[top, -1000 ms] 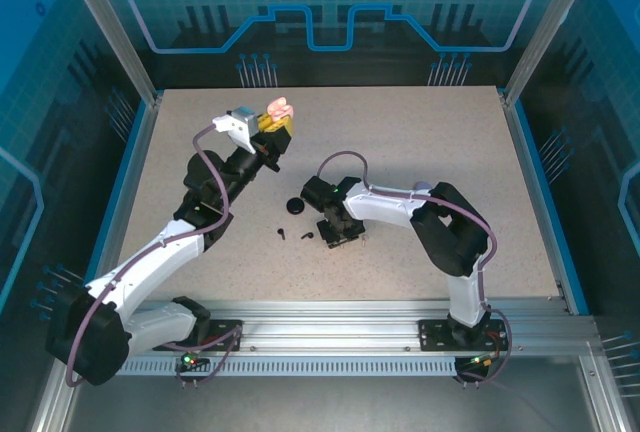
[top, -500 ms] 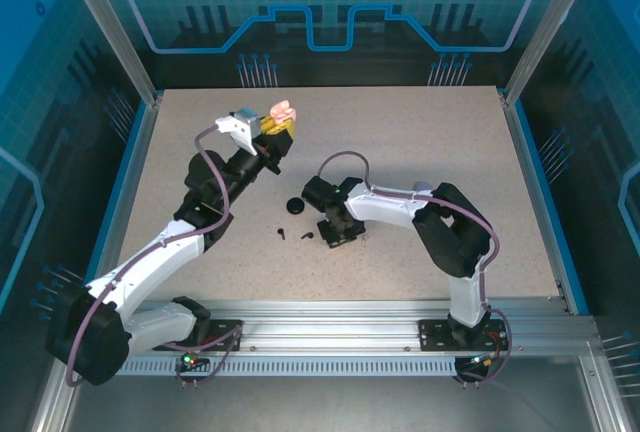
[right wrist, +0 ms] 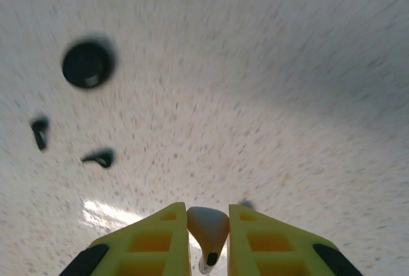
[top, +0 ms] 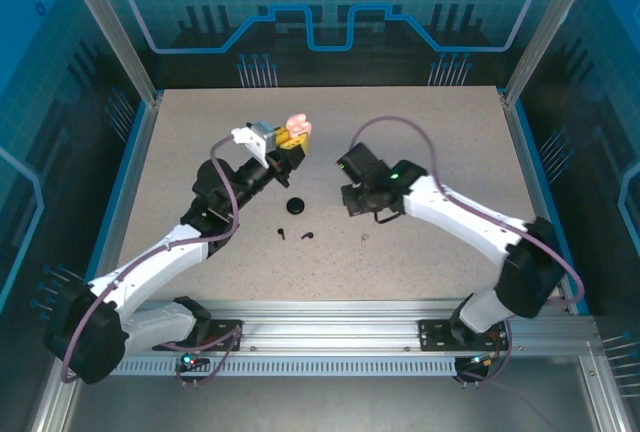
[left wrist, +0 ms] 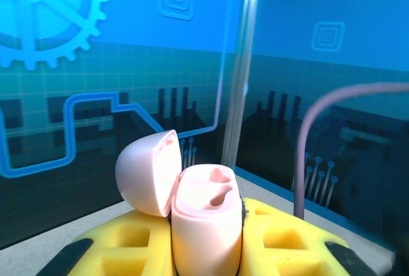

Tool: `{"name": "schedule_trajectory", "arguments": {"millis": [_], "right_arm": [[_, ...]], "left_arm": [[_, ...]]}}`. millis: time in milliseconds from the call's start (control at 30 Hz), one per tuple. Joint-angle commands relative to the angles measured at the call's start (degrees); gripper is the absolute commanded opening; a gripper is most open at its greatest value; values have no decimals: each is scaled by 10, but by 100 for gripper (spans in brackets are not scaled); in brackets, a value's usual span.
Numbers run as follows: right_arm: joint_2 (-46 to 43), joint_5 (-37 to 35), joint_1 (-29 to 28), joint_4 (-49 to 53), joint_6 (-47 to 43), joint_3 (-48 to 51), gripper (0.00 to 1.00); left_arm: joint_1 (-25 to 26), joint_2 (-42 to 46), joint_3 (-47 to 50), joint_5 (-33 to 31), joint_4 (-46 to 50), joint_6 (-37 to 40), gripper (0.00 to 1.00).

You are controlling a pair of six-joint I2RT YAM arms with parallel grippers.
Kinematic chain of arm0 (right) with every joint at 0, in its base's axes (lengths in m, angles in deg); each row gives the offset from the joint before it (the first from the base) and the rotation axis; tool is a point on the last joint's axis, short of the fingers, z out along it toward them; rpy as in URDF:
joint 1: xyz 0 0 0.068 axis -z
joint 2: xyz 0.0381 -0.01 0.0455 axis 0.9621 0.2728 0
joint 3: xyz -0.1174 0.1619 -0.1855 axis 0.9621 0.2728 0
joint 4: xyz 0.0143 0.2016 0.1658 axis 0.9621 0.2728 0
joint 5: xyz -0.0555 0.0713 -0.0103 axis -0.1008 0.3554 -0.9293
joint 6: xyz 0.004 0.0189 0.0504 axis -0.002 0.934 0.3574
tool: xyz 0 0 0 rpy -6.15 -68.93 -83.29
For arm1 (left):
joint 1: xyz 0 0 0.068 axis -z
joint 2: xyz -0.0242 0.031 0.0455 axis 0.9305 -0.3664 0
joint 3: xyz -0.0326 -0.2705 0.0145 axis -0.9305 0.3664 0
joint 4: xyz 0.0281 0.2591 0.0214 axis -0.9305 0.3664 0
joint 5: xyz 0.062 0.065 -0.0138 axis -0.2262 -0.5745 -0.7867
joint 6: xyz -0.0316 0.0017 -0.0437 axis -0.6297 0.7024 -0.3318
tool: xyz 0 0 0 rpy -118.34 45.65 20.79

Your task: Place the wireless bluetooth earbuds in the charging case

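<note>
**Item 1. Bench (top: pixel 430 122).** Speckled pale surface that carries the loose pieces.

**Item 2. Left fingers (left wrist: pixel 206 250).** Yellow pads closed tight on either side of the pink charging case, gripping its lower body. Held above the bench, left of centre and toward the far edge.

**Item 3. Pink charging case (left wrist: pixel 204 206).** Raised clear of the bench in the left fingers and standing roughly upright. Its lid (left wrist: pixel 150 170) is swung open to one side on its hinge. The moulded inner recess faces up and looks unfilled.

**Item 4. Right fingers (right wrist: pixel 208 211).** Yellow pads closed to a narrow gap and pinching one pale pink earbud. Held above the middle of the bench, well apart from the pink charging case.

**Item 5. Pale pink earbud (right wrist: pixel 206 225).** Clamped between the right fingers with its rounded head toward the fingertips. A small dark spot shows at its lower end. It is off the bench and not in the case.

**Item 6. Black round case (top: pixel 292 206).** Lies on the bench just left of centre. Whether it is open or closed cannot be told.

**Item 7. Black earbuds (top: pixel 283 234).** Two, lying loose on the bench, on the near-edge side of the black round case. They are near each other but not touching. The second black earbud (top: pixel 307 236) lies just right of the first.

**Item 8. Pinkish speck (top: pixel 365 242).** On the bench, right of the black earbuds. Too small to identify.
</note>
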Motion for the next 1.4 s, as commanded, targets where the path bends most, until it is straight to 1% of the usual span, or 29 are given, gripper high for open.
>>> {"name": "schedule_trajectory", "arguments": {"millis": [0, 100, 167, 300, 533, 667, 767, 867, 1067, 1367], "right_arm": [[-70, -34, 31, 5, -30, -40, 17], [-115, -32, 45, -14, -69, -71, 18], [-133, -20, 47, -29, -98, -94, 18], [-159, 31, 46, -63, -135, -117, 18], [-211, 131, 41, -163, -167, -75, 18], [-227, 161, 38, -201, -173, -45, 18], [-229, 179, 33, -210, -179, -35, 17], [-223, 188, 24, -207, -184, -34, 17], [-208, 181, 5, -194, -192, -32, 17], [-202, 167, -2, -184, -196, -23, 16]], "left_arm": [[30, 10, 15, -1, -42, 61, 0], [51, 0, 16, 3, -55, 83, 0], [70, -6, 16, -15, -69, 98, 0], [99, -18, 11, -43, -79, 128, 0], [138, -47, -6, -56, -72, 186, 0], [149, -62, -17, -57, -67, 191, 0], [153, -68, -22, -54, -67, 191, 0], [156, -71, -25, -54, -63, 191, 0], [156, -70, -28, -53, -56, 191, 0], [157, -64, -30, -52, -48, 193, 0]]}}
